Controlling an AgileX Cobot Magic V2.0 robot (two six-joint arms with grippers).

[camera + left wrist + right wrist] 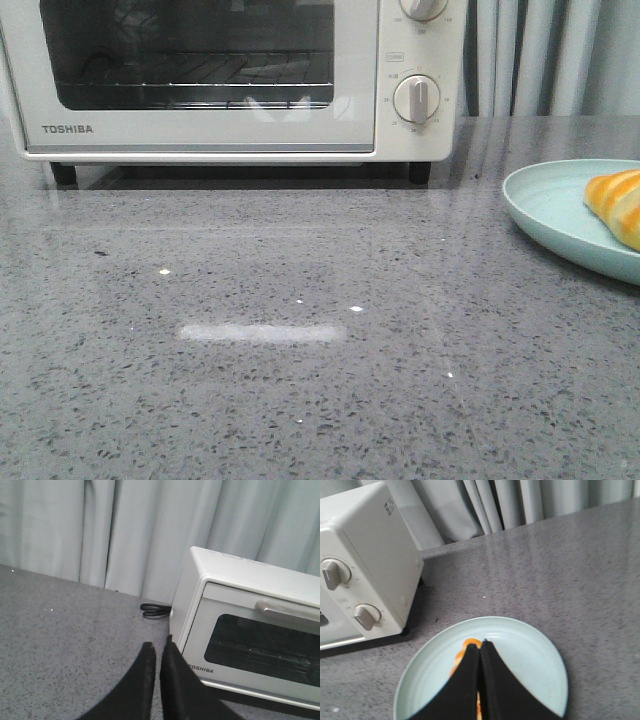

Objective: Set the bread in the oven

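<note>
The speckled grey countertop (300, 380) fills the foreground of the front view, glossy, with a pale streak of reflected light on it. At its right edge sits a pale green plate (545, 205), cut off by the frame, and on it lies the bread (618, 205), orange with cream ridges, only one end showing. Close to the plate, at the back, stands the oven (230, 130) on black feet, its glass door shut, a wire rack visible behind the glass and two round knobs (417, 99) on its right panel. No arm shows here.

In the left wrist view the left gripper (159, 652) hangs over bare counter just beside the oven's front corner. Its black fingers (145, 675) are nearly together, a thin slit between them, with nothing in it. A black cable (154, 611) lies coiled by the curtain (125, 530) behind the oven.

In the right wrist view the right gripper (480, 647) is above the plate, fingers pressed tip to tip. Slivers of orange bread show at their edges, mostly hidden; whether the fingers touch it I cannot tell.
</note>
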